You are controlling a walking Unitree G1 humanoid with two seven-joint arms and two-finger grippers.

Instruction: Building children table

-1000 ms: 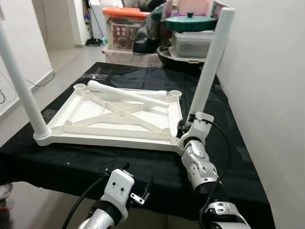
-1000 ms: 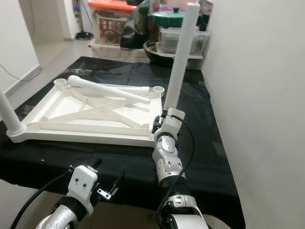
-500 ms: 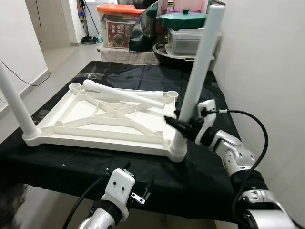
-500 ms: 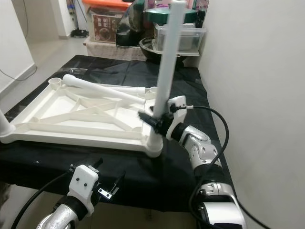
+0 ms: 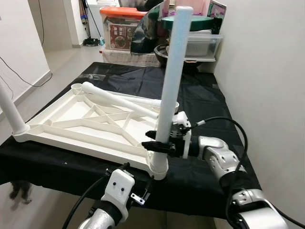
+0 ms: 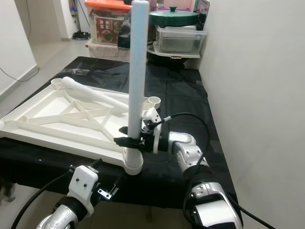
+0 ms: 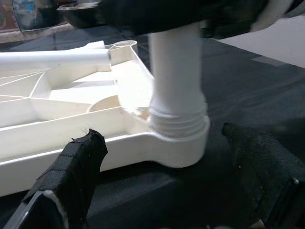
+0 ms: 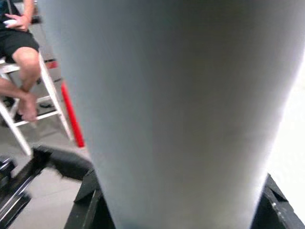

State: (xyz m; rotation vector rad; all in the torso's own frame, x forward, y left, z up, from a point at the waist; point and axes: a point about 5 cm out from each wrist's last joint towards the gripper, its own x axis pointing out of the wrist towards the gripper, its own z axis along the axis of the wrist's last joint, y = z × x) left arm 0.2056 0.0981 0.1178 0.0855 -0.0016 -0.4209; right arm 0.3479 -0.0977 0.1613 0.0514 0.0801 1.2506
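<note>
Black cloth (image 5: 205,102) covers a table, and a white tabletop (image 5: 71,126) lies on it upside down with a loose leg (image 5: 121,99) resting across it. One upright leg (image 5: 170,81) stands in the near right corner socket (image 5: 157,167), and the right gripper (image 5: 159,141) reaches in from the right and squeezes that leg just above the socket. The left gripper (image 7: 171,191) hangs low in front of the table edge with its fingers (image 7: 71,167) spread apart, just near that same corner and not touching it.
</note>
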